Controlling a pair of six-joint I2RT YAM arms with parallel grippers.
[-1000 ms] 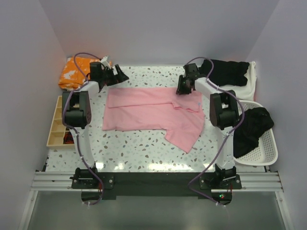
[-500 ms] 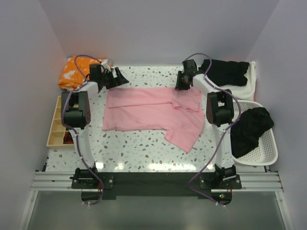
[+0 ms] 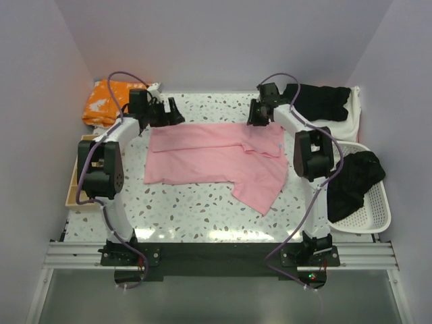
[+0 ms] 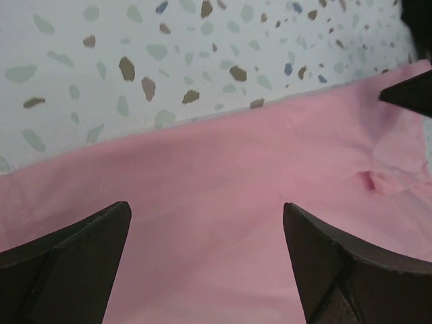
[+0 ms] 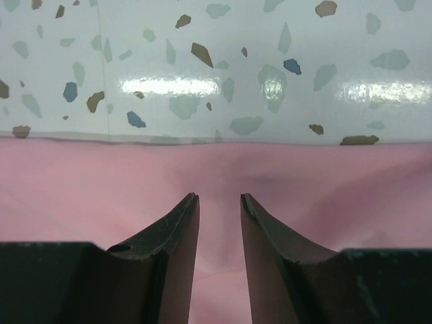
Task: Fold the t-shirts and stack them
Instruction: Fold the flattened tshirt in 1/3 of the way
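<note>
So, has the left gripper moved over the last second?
Yes. The left gripper has shifted slightly nearer, away from the orange patterned cloth and toward the far edge of the light pink fabric t-shirt. It is wide open.

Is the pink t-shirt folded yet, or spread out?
Partly folded: the pink t-shirt lies wide and flat across the table, its far side folded over toward the middle.
</note>
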